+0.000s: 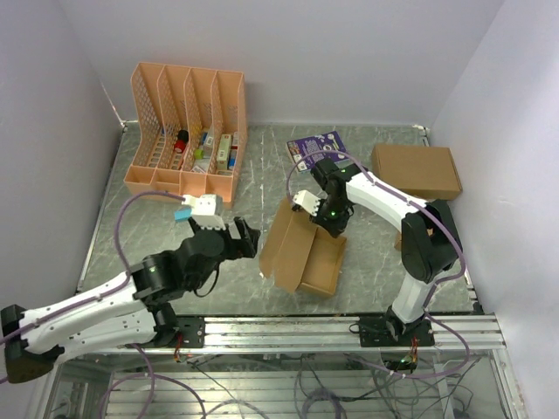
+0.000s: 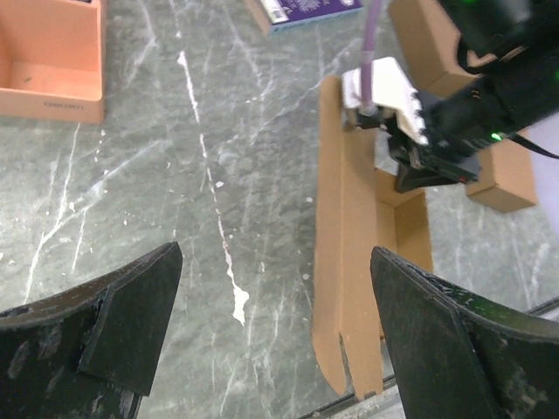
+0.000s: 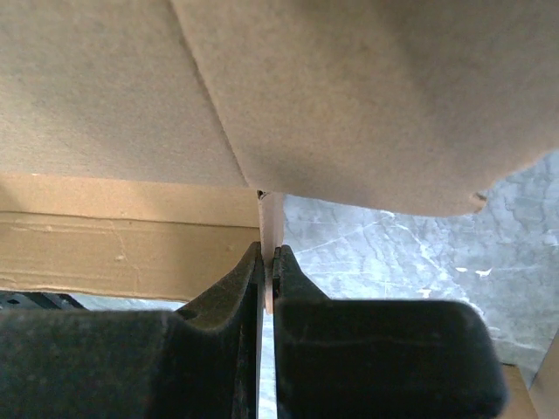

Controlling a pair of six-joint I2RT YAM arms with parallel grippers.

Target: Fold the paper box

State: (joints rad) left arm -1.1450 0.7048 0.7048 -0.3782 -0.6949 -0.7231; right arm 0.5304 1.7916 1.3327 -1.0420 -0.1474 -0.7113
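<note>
The right gripper (image 3: 266,257) has its jaws pressed together on a thin edge of the paper box (image 1: 301,249), and we see only a sliver of cardboard between the dark fingers. Just above that pinch, the right wrist view shows a broad brown flap with a slanting crease and a rounded corner, and a lighter strip of wall below it. The left gripper (image 2: 275,257) stands wide apart with nothing between its fingers; the grey marbled table (image 1: 262,166) and the near end of the box's long panel show in the gap. It sits just beside the box on the box's left and does not touch it. From above we see the box half formed near the middle of the table, toward the front edge, between the two arms. It is plain brown cardboard, with a long panel raised on edge along its left side and a shallow tray with low walls on its right. The left wrist view shows a slit cut into the near end of that long panel. Farther back stand a peach file rack (image 1: 188,131), a purple booklet (image 1: 316,148) and a larger cardboard box (image 1: 417,170).
</note>
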